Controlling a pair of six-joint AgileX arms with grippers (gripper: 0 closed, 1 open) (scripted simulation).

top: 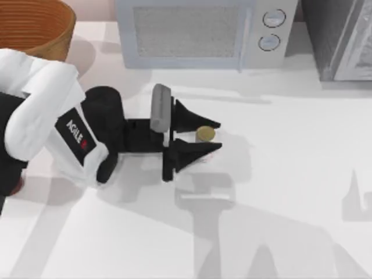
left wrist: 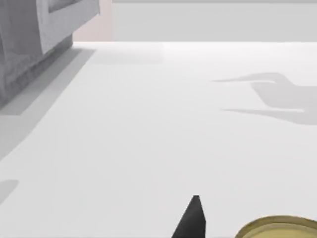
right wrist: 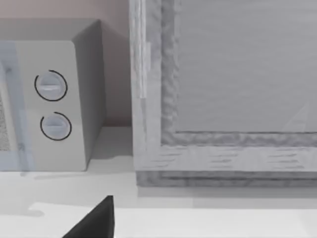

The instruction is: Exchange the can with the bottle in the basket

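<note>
The can [top: 205, 134] stands upright near the table's middle, its dull gold top facing up. My left gripper [top: 219, 135] is open and reaches in from the left, with one black finger on each side of the can. In the left wrist view the can's gold top [left wrist: 277, 229] lies close beside one fingertip [left wrist: 195, 218], with a gap between them. The wicker basket [top: 35, 26] sits at the far left corner, partly behind my left arm. The bottle is hidden. One dark fingertip [right wrist: 99, 223] of my right gripper shows in the right wrist view.
A grey microwave [top: 197, 32] stands along the back edge, with two round dials [right wrist: 52, 104] on its right side. A larger grey cabinet [top: 343, 38] fills the back right corner. White tabletop [top: 290, 174] stretches to the right of the can.
</note>
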